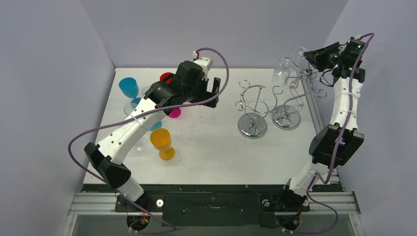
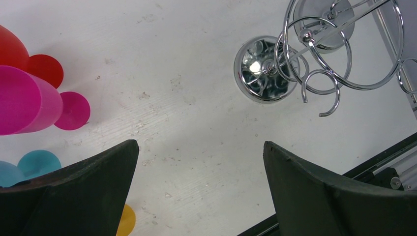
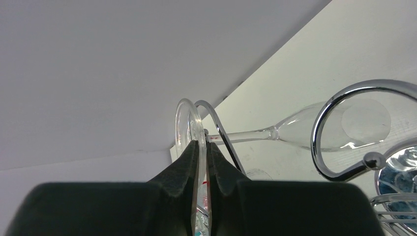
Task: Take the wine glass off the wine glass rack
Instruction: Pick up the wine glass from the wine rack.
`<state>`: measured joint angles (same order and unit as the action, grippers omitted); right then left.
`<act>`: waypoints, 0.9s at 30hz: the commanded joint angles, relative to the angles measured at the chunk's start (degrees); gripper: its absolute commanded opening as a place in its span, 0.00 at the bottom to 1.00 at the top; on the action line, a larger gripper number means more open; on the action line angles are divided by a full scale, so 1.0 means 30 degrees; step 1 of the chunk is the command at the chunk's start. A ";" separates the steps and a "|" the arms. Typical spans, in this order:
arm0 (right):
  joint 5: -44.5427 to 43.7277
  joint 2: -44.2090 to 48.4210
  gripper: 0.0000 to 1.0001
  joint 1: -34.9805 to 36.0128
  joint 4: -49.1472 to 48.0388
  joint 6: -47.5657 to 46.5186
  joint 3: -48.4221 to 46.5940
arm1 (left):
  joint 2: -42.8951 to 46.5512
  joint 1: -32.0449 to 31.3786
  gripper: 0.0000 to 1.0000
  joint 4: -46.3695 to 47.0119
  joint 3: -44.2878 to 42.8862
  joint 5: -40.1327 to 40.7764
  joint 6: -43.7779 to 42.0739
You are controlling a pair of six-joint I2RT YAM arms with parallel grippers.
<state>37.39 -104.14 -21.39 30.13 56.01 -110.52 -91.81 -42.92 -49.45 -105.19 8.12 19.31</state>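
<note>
A clear wine glass hangs upside down on the chrome wine glass rack at the far right of the table. My right gripper is up at the top of the rack. In the right wrist view the right gripper is shut on the rim of the glass's round foot. The stem and bowl reach away past a chrome hook. My left gripper hovers over the middle of the table. The left gripper is open with nothing between its fingers.
A second chrome rack stands empty just left of the first. Plastic goblets stand at the left: blue, red, magenta and orange. Grey walls close in behind and at both sides.
</note>
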 commanded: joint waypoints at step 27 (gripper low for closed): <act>0.1289 0.2096 0.00 -0.0488 -0.3966 0.3148 0.1302 | 0.0093 -0.0319 0.96 0.0751 -0.0542 0.0243 0.0238</act>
<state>39.99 -102.06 -22.48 21.85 64.47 -104.51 -92.18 -43.55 -49.47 -105.82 8.58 19.33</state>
